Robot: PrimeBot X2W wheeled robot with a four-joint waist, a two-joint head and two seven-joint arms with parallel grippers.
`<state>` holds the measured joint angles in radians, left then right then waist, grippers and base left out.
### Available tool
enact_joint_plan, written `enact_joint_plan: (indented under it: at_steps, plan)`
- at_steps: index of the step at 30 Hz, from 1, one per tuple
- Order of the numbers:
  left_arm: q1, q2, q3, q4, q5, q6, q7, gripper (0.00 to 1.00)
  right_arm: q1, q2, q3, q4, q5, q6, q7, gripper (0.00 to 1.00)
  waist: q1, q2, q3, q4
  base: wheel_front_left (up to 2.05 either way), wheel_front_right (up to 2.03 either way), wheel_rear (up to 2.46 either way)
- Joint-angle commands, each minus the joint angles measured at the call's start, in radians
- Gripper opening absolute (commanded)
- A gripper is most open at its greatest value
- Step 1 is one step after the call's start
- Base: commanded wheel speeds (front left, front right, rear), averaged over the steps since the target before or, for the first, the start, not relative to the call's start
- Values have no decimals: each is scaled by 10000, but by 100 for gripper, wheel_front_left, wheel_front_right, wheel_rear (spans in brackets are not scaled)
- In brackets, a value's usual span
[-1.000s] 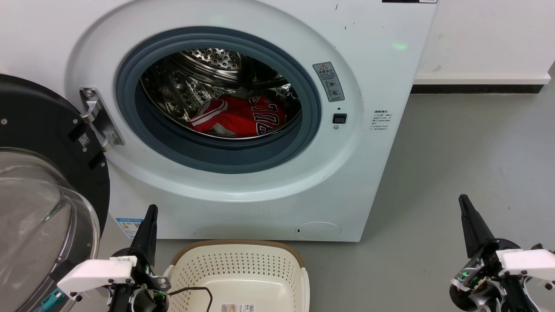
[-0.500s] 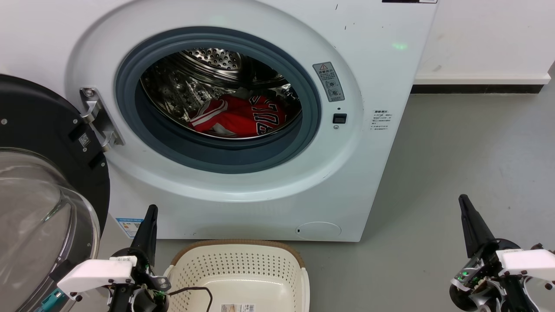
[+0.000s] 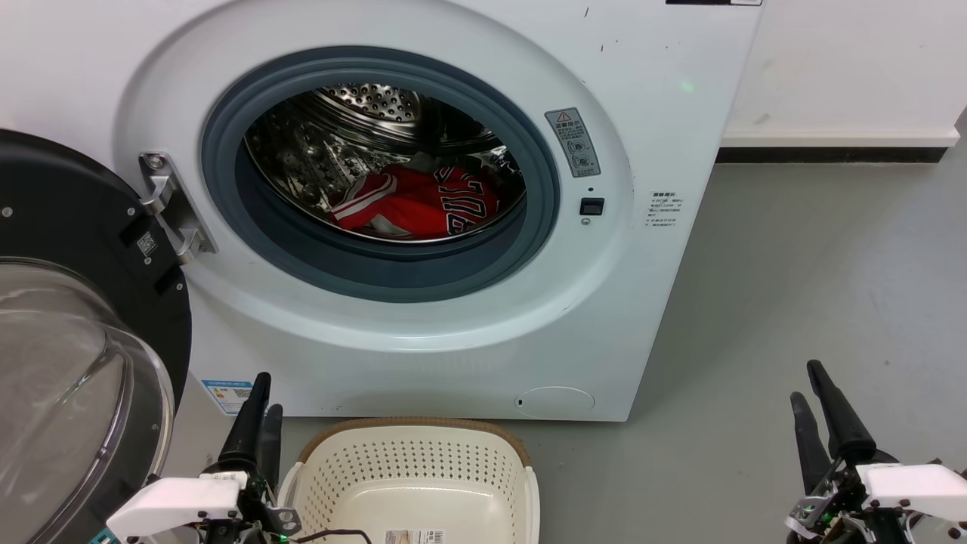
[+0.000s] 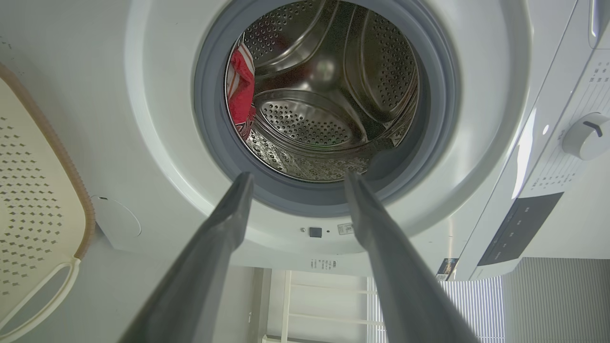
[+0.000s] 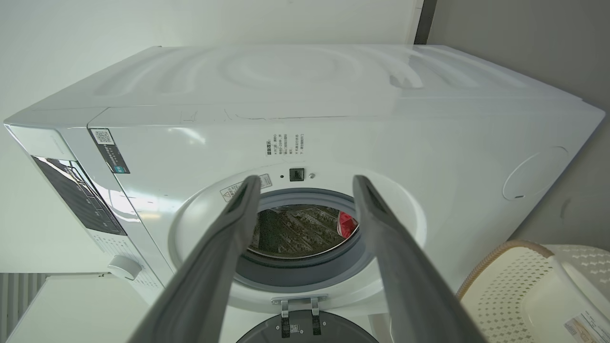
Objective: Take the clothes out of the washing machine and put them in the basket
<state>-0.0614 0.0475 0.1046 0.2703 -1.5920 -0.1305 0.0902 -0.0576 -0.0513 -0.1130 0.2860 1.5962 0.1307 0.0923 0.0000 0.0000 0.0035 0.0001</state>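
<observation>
Clothes (image 3: 412,204) behind grey door ring (image 3: 378,276)

Washer (image 3: 665,113) body = glossy white, smooth panels. Drum (image 3: 363,98) is shiny perforated steel, door ring (image 3: 393,281) matt grey rubber, door glass (image 3: 68,363) clear & glossy. Red jersey (image 3: 415,204): soft cloth. Basket (image 3: 423,462) = matt cream plastic w/ brown woven-look rim (image 3: 415,422). Floor (image 3: 816,249) matt grey.

A smooth grey floor (image 3: 793,302) with faint scuffs meets a plain white wall (image 3: 854,60) along a white skirting board (image 3: 838,138) above a dark strip (image 3: 831,155), evenly lit, with a grey ribbed panel (image 4: 553,300) nearby.
</observation>
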Motion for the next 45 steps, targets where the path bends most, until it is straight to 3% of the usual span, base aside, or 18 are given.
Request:
enact_joint_plan:
  at_steps: [1,31,45]
  plan:
    - [-163,15,18,-277,269,1,-113,100,-150,-6,-37,-209,-232,0,-120,100,0,0,3,0,0,0,0]
    - [146,23,-724,-1846,6211,1482,-1390,100,371,-2,77,-2078,-6635,0,-1407,100,0,0,100,0,0,0,0]
    - [265,26,-1011,-2182,8466,1891,-1861,100,631,0,287,-2630,-9223,0,-1872,100,0,0,144,-9,0,0,0]
